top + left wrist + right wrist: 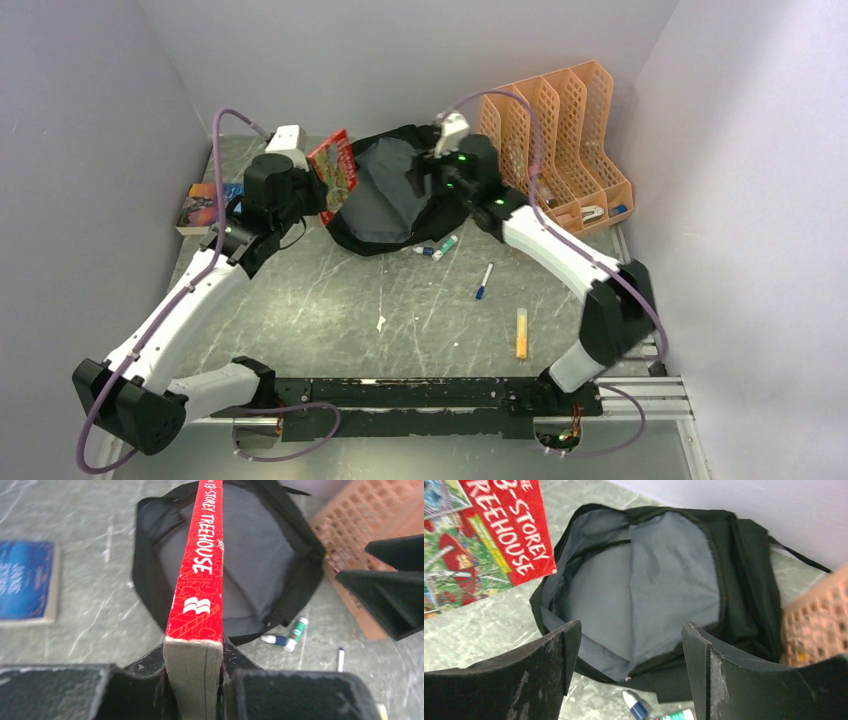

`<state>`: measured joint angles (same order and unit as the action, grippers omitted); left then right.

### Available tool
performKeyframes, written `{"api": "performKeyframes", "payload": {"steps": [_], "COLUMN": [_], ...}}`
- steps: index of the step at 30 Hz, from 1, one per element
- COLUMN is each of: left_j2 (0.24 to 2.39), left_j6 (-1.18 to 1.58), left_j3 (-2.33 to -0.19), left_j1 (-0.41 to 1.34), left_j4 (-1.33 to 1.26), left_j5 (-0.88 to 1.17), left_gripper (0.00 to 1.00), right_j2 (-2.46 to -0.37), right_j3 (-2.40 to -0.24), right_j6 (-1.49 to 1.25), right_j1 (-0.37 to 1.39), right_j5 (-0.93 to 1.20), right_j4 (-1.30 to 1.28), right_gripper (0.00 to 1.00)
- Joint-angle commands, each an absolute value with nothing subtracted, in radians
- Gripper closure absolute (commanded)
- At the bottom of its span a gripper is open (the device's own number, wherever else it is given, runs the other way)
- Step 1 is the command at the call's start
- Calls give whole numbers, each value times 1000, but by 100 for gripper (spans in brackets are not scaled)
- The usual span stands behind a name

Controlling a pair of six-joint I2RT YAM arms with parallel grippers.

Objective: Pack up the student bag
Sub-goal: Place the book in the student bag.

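Student bag (385,205) lies mouth open, with the orange organiser (560,140) just beside it. Left gripper (192,680) is clamped on one end of the red book (197,575), at the bag's rim. Right gripper (631,640) is spread wide and empty over the bag. Judgement: feed the book's far end into the grey lining, clear of the rim.

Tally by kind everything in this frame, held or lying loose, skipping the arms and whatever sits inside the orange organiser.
Books: 2 (red book, blue book)
Bags: 1 (student bag)
File organisers: 1 (orange organiser)
Pens and markers: 4 (blue-capped marker, green marker, blue-tipped pen, orange highlighter)
Scraps: 1 (small white scrap)
Total: 9
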<state>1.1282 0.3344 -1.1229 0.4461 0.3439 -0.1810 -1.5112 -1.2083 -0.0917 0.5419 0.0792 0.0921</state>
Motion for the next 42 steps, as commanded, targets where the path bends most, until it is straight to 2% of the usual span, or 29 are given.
{"api": "performKeyframes", "payload": {"steps": [1,12,18,24,26,29,34,38,42], "left_j2": [1069,944,938,946,949,949,957,989,1012], "left_j6": [473,474,479,478,479,481,502,529,564], "left_j3": [-1148,-1098,-1083,-1086,-1088,-1085,-1081,-1084,-1075], "left_j1": [437,436,436,436,436,436,435,433,410], "left_j4": [459,512,508,499,497,494,488,486,479], "left_j5": [-410,-438,-407,-378,-365,-358,-341,-309,-254], "left_gripper": [95,95,95,95,95,95,95,95,95], "right_j2": [-1709,-2188,-2305,-2385,-2401,-2400,-2371,-2316,-2249], "right_j3": [-1409,-1803,-1858,-1840,-1828,-1828,-1859,-1853,-1819], "right_j6": [45,321,431,574,610,594,509,414,305], "right_j1": [654,764,780,801,806,809,808,803,786], "right_j5": [-65,-391,-473,-666,-717,-728,-655,-542,-406], "right_j4": [-136,-246,-227,-122,-81,-62,-108,-167,-200], "right_gripper": [20,18,19,25,31,49,74,100,100]}}
